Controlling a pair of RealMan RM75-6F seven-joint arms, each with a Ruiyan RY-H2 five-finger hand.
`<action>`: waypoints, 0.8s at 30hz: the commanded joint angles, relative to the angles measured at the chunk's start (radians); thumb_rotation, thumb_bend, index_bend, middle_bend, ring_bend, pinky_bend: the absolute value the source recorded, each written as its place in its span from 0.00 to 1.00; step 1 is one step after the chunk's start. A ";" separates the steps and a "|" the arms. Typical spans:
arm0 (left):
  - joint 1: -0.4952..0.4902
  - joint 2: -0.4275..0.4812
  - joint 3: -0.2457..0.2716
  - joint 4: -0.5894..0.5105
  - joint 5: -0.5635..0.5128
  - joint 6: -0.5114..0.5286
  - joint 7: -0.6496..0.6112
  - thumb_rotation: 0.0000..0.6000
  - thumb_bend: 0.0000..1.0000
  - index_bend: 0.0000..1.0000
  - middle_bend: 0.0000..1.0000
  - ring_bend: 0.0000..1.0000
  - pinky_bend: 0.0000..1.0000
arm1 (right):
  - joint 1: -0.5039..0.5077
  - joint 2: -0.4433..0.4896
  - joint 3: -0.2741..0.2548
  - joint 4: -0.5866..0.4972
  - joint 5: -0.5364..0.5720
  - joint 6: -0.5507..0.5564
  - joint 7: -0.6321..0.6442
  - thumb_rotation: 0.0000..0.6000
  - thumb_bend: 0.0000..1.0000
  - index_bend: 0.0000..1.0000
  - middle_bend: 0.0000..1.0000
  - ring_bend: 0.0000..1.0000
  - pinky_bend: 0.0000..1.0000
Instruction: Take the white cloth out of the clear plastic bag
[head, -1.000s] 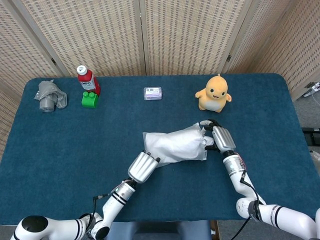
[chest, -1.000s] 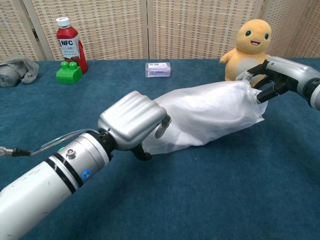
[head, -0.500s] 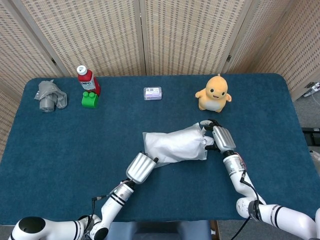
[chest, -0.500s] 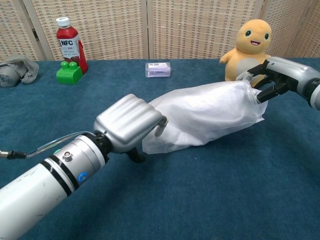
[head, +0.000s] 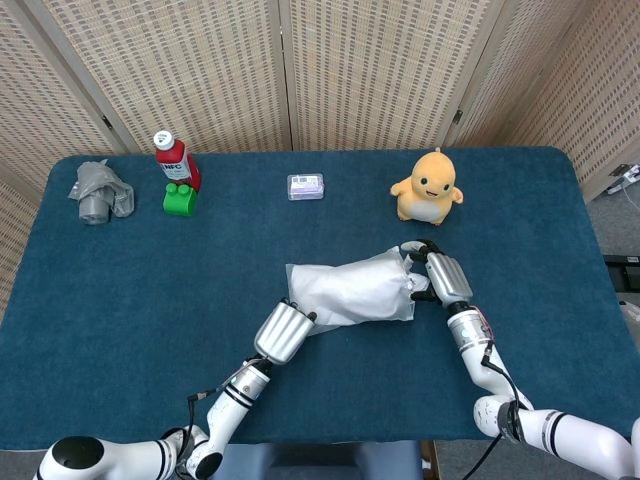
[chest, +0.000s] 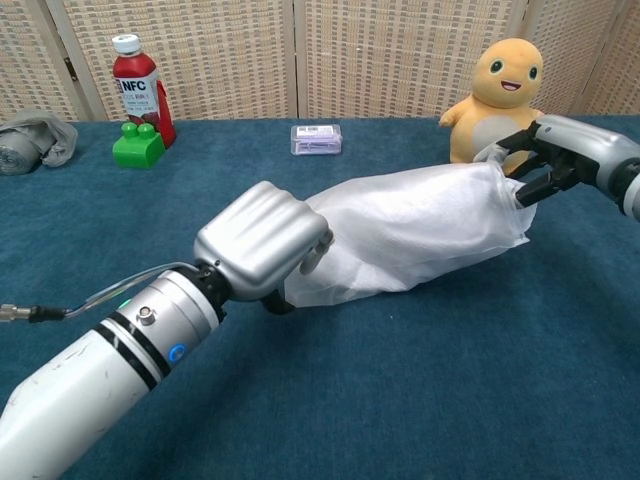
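1. Left hand (chest: 262, 243) is the nearest thing, at the near left end of the clear plastic bag (head: 352, 290). Its fingers are curled down at that end, where no white cloth can be seen coming out, but the back of the hand hides the fingertips, so I cannot tell if it really holds something.
2. Bag and cloth lie across the middle of the table (head: 520, 250), long side going left to right, with the cloth inside along almost the whole length.
3. Right hand (chest: 560, 155) pinches the far right end of the bag between its fingers and lifts this end a little from the table.
4. I judge that the cloth is light, soft and easy to crumple, and that the plastic film is thin and slippery. The film can slide together with the cloth, so the bag needs a firm hold at the right end, while the cloth is best taken at the left end, where it bunches.
5. Open table is on the near left side, so I think a pull toward the near left has enough room. The near edge of the table is not far behind the left arm.
6. Yellow plush toy (head: 428, 186) stands just beyond the right hand, so there is little room on that side.
7. Farther away are a small clear box (head: 306, 186), a green block (head: 180, 199) touching a red bottle (head: 174, 158), and a grey bundle (head: 99, 191) at the far left, all well apart from the bag.
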 joint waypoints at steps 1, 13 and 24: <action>-0.001 0.000 0.005 0.011 0.015 0.001 -0.022 1.00 0.05 0.62 0.84 0.74 0.74 | 0.000 -0.001 0.000 0.001 -0.002 -0.001 0.002 1.00 0.68 0.80 0.23 0.08 0.22; 0.002 -0.001 0.013 0.045 0.035 -0.010 -0.081 1.00 0.35 0.57 0.84 0.73 0.74 | 0.003 -0.010 -0.002 0.010 -0.005 -0.006 0.005 1.00 0.68 0.80 0.23 0.08 0.22; 0.002 0.018 0.013 0.030 0.037 -0.032 -0.093 1.00 0.52 0.53 0.82 0.71 0.74 | 0.003 -0.015 -0.004 0.016 -0.006 -0.011 0.008 1.00 0.68 0.80 0.23 0.08 0.22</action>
